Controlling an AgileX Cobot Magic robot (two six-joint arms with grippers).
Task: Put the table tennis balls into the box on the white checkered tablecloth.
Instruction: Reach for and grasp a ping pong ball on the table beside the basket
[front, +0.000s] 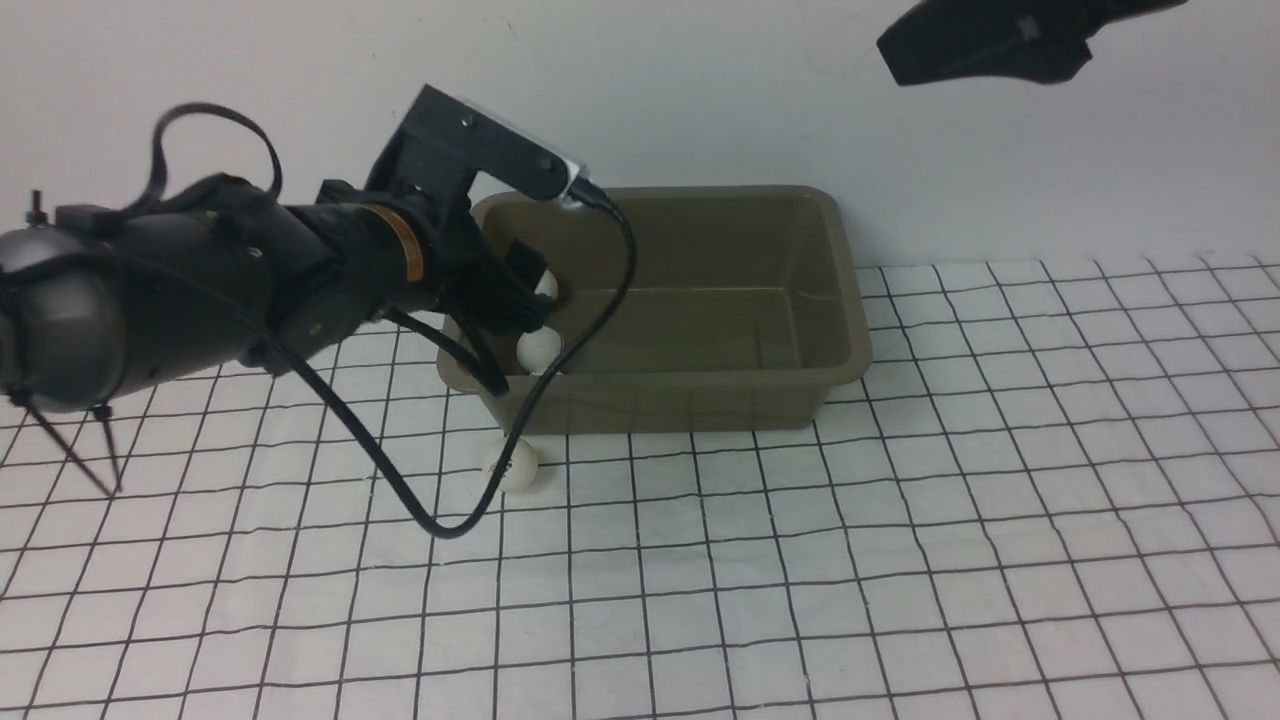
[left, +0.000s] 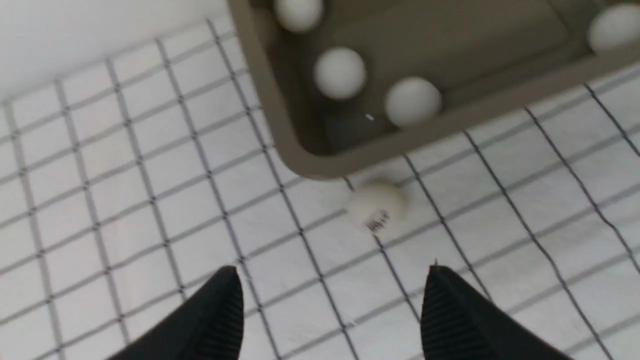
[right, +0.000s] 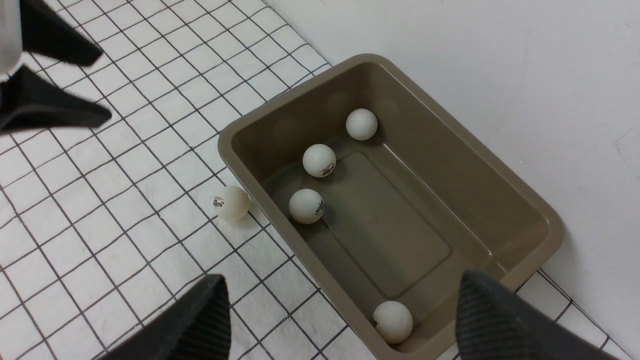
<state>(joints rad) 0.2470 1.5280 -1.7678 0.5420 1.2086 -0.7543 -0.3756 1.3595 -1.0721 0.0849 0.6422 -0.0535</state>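
Both jaws gape empty; the ball beside the box bears unreadable print.

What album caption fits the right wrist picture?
Four balls sit in the box; a fifth ball waits outside on the checkered cloth.

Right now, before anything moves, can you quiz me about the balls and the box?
1. How many table tennis balls lie inside the box?
2. True or false: the left hand is open and empty.
3. Where is the fifth ball? A) on the tablecloth beside the box B) on top of another ball C) balanced on the box's rim
Key: 1. four; 2. true; 3. A
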